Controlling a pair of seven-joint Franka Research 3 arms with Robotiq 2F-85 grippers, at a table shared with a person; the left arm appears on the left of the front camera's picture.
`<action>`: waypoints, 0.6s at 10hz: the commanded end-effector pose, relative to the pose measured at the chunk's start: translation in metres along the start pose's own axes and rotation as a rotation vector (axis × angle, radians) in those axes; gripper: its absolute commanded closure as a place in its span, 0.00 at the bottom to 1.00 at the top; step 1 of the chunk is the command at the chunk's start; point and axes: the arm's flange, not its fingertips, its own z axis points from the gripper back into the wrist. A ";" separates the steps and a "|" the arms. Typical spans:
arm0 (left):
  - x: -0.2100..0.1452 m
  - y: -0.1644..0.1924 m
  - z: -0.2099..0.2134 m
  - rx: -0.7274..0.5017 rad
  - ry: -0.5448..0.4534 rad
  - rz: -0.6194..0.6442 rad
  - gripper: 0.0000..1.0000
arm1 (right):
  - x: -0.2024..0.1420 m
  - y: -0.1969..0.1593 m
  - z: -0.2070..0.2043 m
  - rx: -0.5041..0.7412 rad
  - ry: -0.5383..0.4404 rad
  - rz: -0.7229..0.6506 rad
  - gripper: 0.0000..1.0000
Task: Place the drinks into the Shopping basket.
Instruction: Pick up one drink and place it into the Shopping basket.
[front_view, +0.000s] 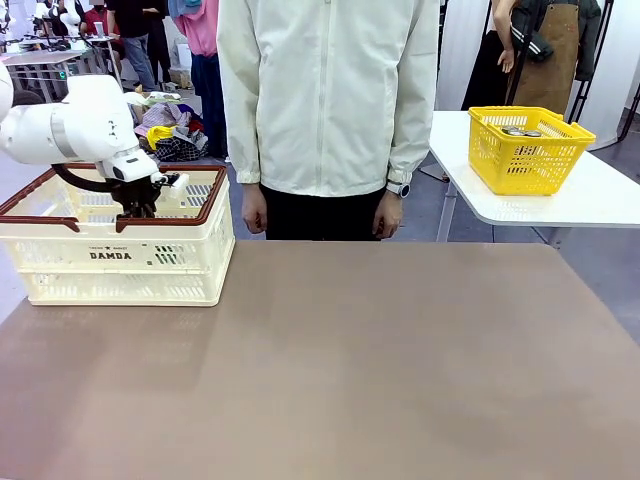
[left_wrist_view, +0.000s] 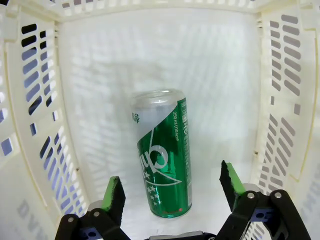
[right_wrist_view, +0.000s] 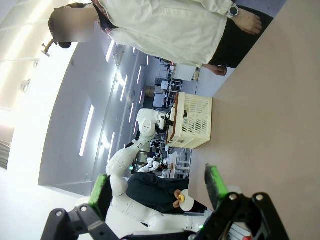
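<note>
A: Where does the slim green metal can with white lettering (left_wrist_view: 165, 160) sit?

B: On the floor of the large cream-white slotted plastic Shopping basket (front_view: 120, 270) with the dark red-brown rim. The basket stands at the robot's left on the brown tabletop (front_view: 350, 350). The left end effector (front_view: 137, 205) hangs inside the basket. Its green-padded fingers (left_wrist_view: 114, 197) are spread wide on either side of the can's base and grip nothing.

A: And which way does the can point?

B: It looks to lie on its side. Its long axis runs from the fingers toward the opposite basket wall, with the silver top pointing away from the end effector and the base nearest it. Whether it lies fully flat or leans a little cannot be told.

A: So what does the step call for?

B: Judging from this, the can is let go and the arm has to get out cleanly. It does best to rise straight up along its own fingers with the jaws held wide. That way no pad brushes the can and sets it rolling, and the wrist clears the rim.

A: The other arm?

B: The right end effector (right_wrist_view: 157, 187) has its fingers apart and empty, above the tabletop and well apart from the basket.
</note>
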 end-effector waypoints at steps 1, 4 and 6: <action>-0.002 -0.006 0.010 0.008 -0.001 -0.021 0.00 | 0.002 0.005 0.000 0.007 -0.001 0.001 0.00; -0.007 -0.022 0.047 -0.033 -0.005 -0.016 0.00 | 0.002 0.005 0.000 0.007 -0.001 0.001 0.00; -0.011 -0.058 0.128 -0.059 -0.148 -0.006 0.00 | 0.002 0.005 0.000 0.007 -0.001 0.001 0.00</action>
